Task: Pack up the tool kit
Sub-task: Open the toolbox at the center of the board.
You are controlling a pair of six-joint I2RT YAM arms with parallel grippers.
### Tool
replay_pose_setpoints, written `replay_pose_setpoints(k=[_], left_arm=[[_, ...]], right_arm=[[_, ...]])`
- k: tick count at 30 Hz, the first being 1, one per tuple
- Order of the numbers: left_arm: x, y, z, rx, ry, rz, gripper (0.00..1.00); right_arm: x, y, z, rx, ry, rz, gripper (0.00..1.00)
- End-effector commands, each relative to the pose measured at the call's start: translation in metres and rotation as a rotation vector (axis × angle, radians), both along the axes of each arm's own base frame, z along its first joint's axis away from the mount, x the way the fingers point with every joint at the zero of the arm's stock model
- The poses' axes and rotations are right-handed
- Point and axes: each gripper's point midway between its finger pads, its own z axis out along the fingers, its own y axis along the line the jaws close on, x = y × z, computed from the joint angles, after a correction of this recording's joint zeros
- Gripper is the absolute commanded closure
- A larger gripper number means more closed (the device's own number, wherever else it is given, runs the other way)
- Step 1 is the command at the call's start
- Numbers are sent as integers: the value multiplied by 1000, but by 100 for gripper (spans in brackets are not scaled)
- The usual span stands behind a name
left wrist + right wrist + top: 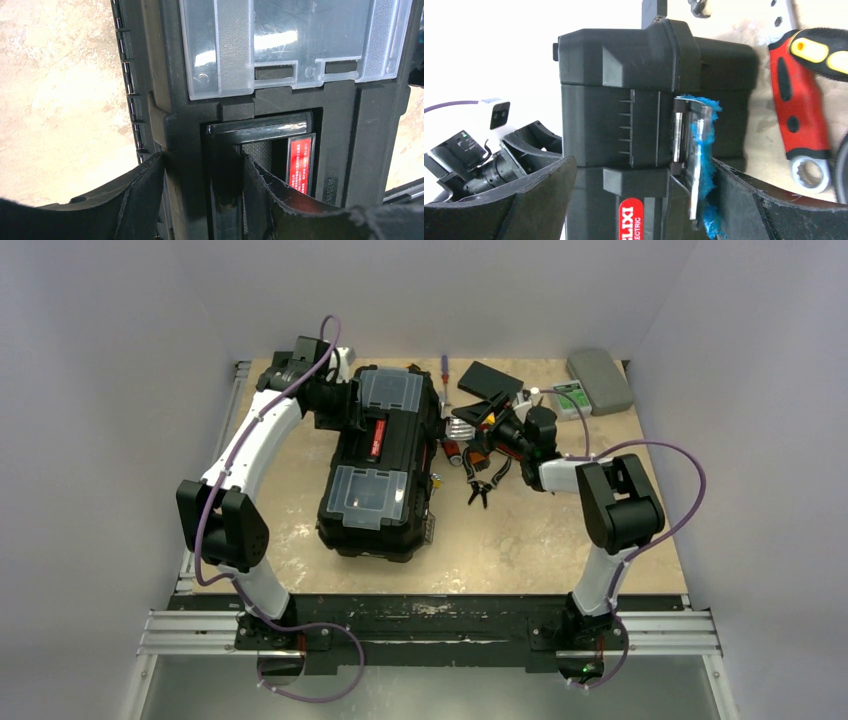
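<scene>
The large black plastic toolbox (380,460) lies left of centre on the worktop (520,540), its long axis running from far edge to near edge. The right tool (644,167), fingers apart, faces the toolbox's right long side. The left tool (202,161) seems clamped on its top handle (225,175).

Grey case (600,379) far-right corner; flat black box (492,379) leftward; green item (572,398), maybe card, between.

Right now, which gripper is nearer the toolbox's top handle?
Left. The left gripper has one end of the handle between its fingers; the right gripper is down at the toolbox side wall, around a latch.
</scene>
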Motion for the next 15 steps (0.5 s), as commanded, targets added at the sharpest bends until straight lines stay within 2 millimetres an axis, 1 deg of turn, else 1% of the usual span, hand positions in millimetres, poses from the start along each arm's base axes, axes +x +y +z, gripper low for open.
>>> replay_pose_setpoints(k=[1,6,8,10,15], left_arm=[[-37,8,-40,83,181,-55,67],[-37,9,-38,87,176,-52,67],[-37,10,-36,90,171,-51,67],[-36,12,-35,99,163,-44,67],[-36,18,-26,121,135,-20,66]], right_arm=[[-6,-17,24,9,-87,-21,7],[-9,-36,14,-87,-84,-47,6],[-9,-44,5,-163,-56,-67,6],[-12,-53,1,-245,-57,-93,6],[-20,-69,5,-408,-108,-119,6]])
